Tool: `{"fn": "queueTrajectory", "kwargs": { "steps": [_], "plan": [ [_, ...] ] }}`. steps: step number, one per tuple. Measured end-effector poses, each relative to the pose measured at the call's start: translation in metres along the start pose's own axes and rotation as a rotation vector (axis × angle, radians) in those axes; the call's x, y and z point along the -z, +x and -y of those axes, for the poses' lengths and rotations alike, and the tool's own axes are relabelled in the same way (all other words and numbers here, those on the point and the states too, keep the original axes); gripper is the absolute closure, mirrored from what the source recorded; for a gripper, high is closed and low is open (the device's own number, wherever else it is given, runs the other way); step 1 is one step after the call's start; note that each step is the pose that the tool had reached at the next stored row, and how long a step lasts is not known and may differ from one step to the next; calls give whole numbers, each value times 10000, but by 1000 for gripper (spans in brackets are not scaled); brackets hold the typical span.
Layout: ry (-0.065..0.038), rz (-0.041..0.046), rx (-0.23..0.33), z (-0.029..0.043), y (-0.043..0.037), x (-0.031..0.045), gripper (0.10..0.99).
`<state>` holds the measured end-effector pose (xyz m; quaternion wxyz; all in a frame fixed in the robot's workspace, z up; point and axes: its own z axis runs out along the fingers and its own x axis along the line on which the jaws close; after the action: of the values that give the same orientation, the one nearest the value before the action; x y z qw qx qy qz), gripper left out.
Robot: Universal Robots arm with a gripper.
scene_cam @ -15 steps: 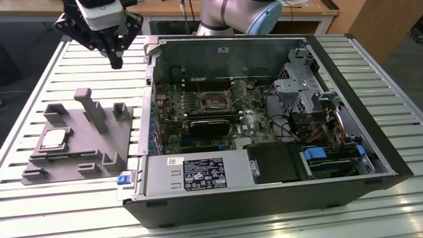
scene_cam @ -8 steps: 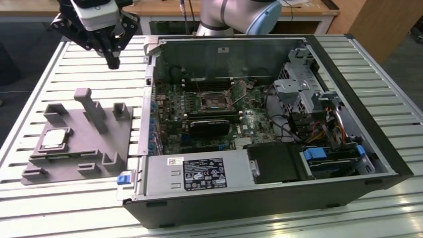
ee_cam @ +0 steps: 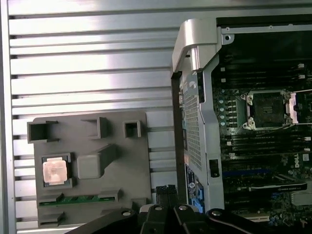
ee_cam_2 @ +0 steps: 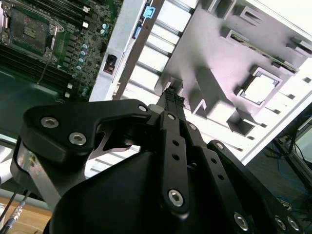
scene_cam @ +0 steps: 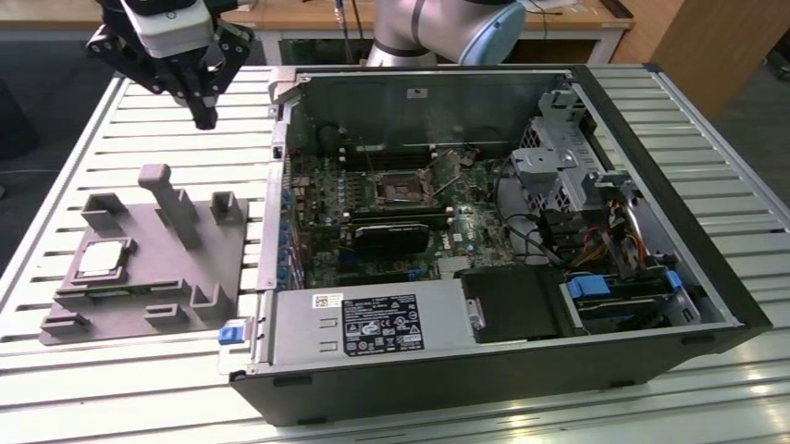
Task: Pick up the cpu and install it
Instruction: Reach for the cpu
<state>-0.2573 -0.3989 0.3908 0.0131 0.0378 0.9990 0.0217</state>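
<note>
The cpu (scene_cam: 102,260) is a small silver square lying flat in a recess of the grey tray (scene_cam: 173,277), at the exterior view's left. It shows too in the first wrist view (ee_cam: 53,171) and the second wrist view (ee_cam_2: 261,87). My gripper (scene_cam: 203,117) hangs above the slatted table beyond the tray, well apart from the cpu, fingers pressed together and holding nothing. Its black fingertips (ee_cam_2: 173,97) meet at a point, with bare slats behind them. The empty black-framed socket (scene_cam: 401,190) sits on the motherboard inside the open computer case.
The open case (scene_cam: 494,351) takes up the exterior view's right half, its metal wall (ee_cam: 197,112) rising between tray and motherboard. Upright grey posts (scene_cam: 166,199) stand on the tray. A black card (scene_cam: 392,236) lies below the socket. Bare slats (ee_cam: 87,63) lie around the tray.
</note>
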Motion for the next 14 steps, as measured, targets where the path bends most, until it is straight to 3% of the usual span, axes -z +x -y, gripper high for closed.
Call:
{"fn": "queueTrajectory", "kwargs": {
  "steps": [14],
  "plan": [
    [0, -1, 0, 9, 113, 1, 980]
  ]
}}
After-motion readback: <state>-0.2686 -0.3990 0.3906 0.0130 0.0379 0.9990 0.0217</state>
